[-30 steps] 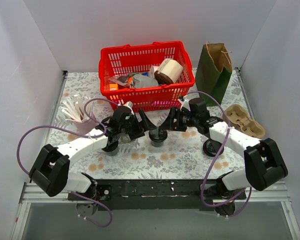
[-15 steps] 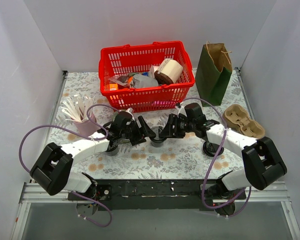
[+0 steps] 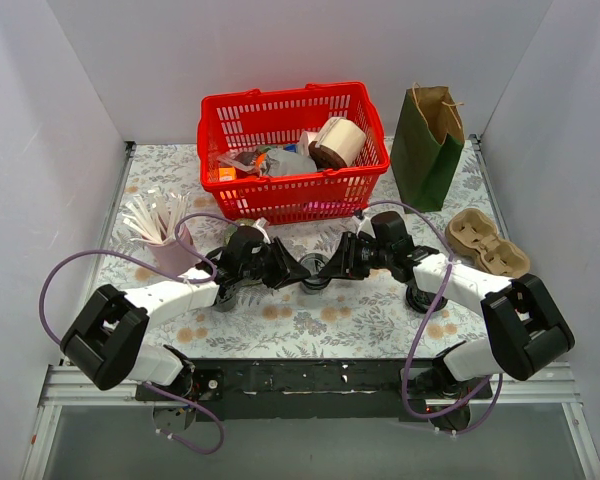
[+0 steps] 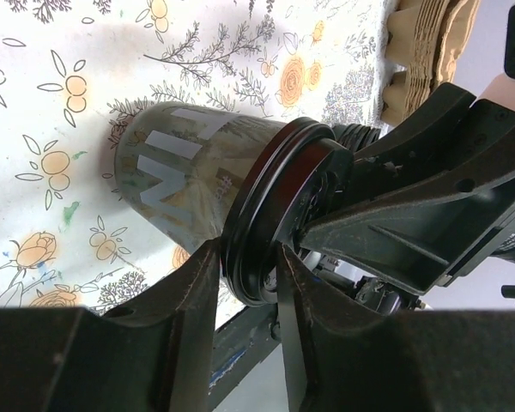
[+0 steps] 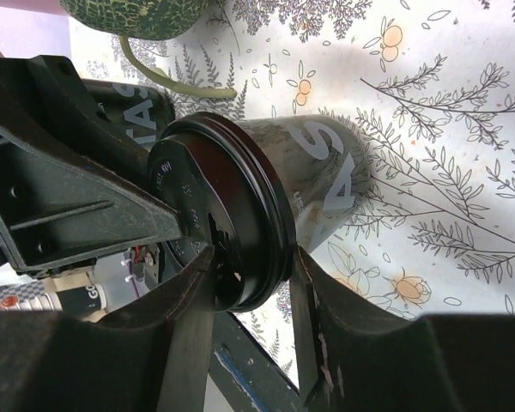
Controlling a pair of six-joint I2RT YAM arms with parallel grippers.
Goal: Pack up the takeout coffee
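Observation:
The takeout coffee [image 3: 316,274], a small clear, greyish cup with a black sip lid, stands on the flowered cloth at mid-table. My left gripper [image 3: 300,272] reaches it from the left and my right gripper [image 3: 332,269] from the right. In the left wrist view the cup body [image 4: 184,172] shows pale lettering, and the left gripper [image 4: 243,268] pinches the lid [image 4: 279,206] across its rim. In the right wrist view the right gripper [image 5: 251,273] also clamps the lid [image 5: 227,215], one finger on its top and one under the rim. The two grippers' fingers nearly meet over the lid.
A red basket [image 3: 280,190] full of goods stands behind the cup. A green paper bag [image 3: 427,145] stands at the back right, with a tan cardboard cup tray [image 3: 490,243] in front of it. A stack of black lids [image 3: 422,296] sits under the right forearm. A pink holder of white packets [image 3: 160,238] is on the left.
Both arms have moved slightly down and toward the front at the cup. Both pairs of jaws have narrowed from wide open onto the lid.

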